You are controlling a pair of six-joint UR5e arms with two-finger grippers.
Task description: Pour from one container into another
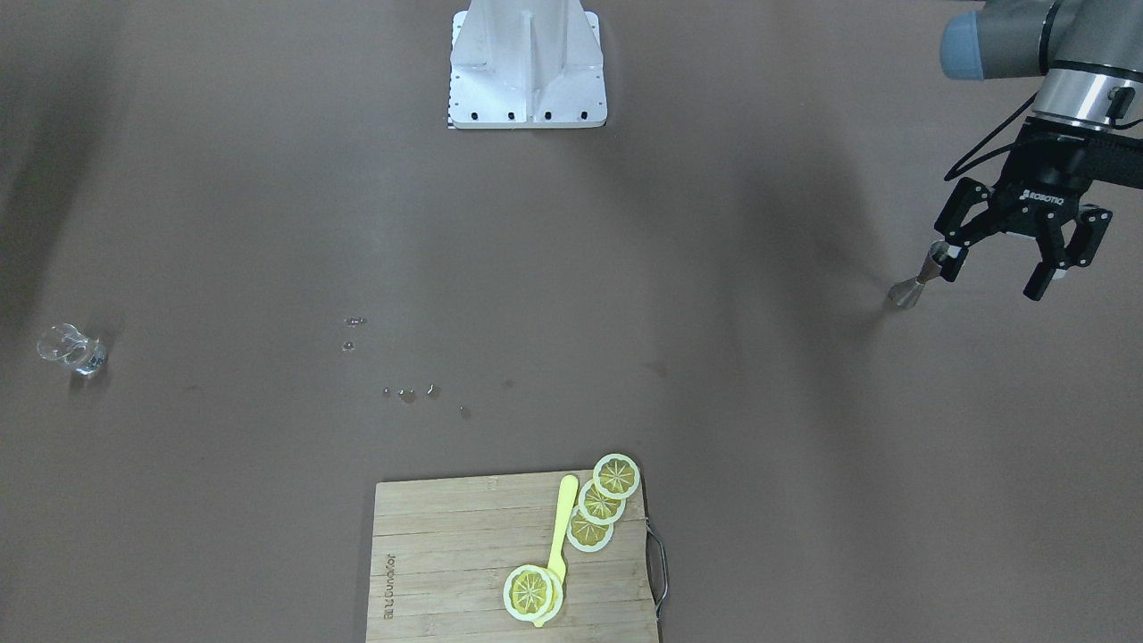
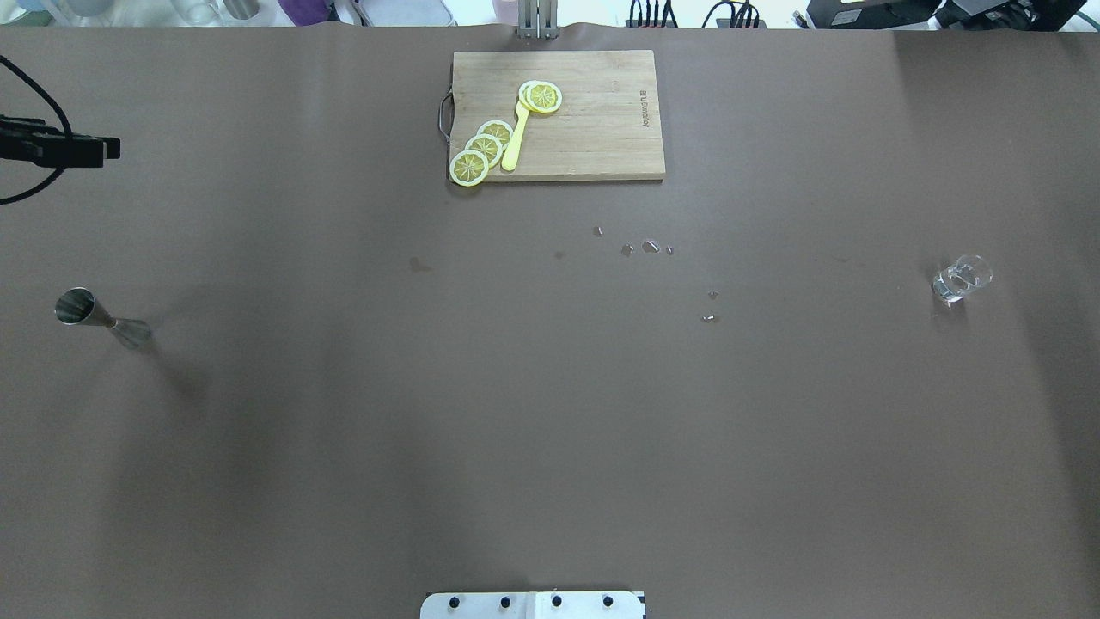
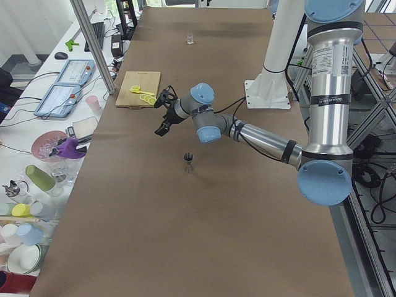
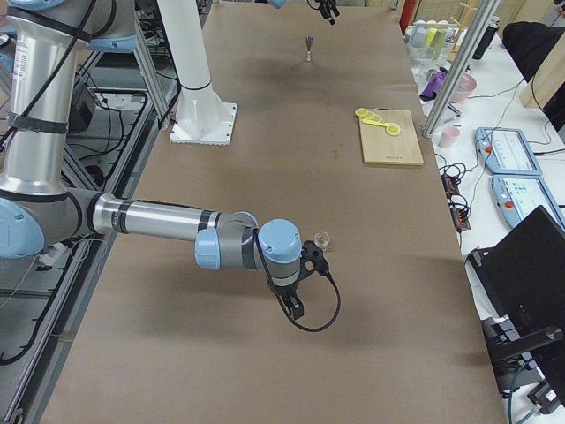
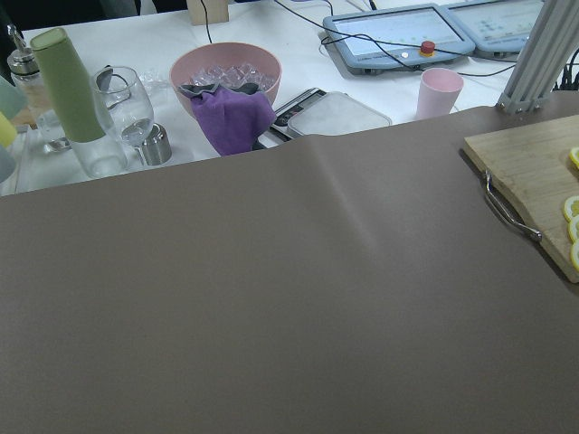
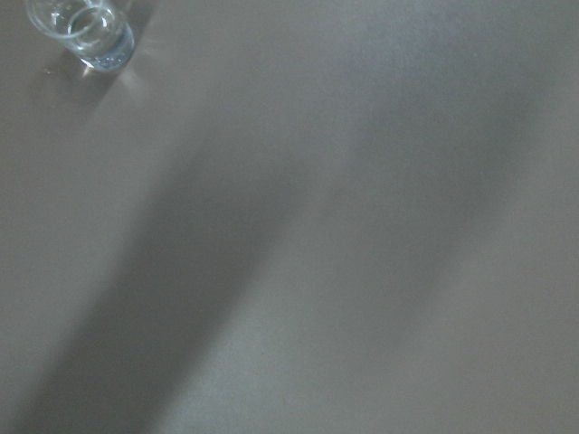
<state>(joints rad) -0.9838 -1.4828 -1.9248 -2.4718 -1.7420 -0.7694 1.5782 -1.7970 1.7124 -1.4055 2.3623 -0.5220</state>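
**A:** Where are the vessels?

**B:** Seen from overhead, the small clear drinking glass (image 2: 961, 280) stands at three o'clock on the brown surface (image 2: 550, 430). The grey-steel hourglass jigger (image 2: 94, 316) stands at nine, probably so each arm gets one.

**A:** And the hands?

**B:** The left hand (image 1: 998, 268) hovers at the jigger's twelve, spread and empty. I cannot tell about the right hand (image 4: 297, 305).

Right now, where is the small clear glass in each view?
Front-facing: glass far left, mid-height.
Overhead: glass far right, mid-height.
Exterior left: glass top centre, far end.
Exterior right: glass centre, slightly right.
Left wrist: not in it.
Right wrist: glass top-left corner.
Shared landmark: wooden cutting board.
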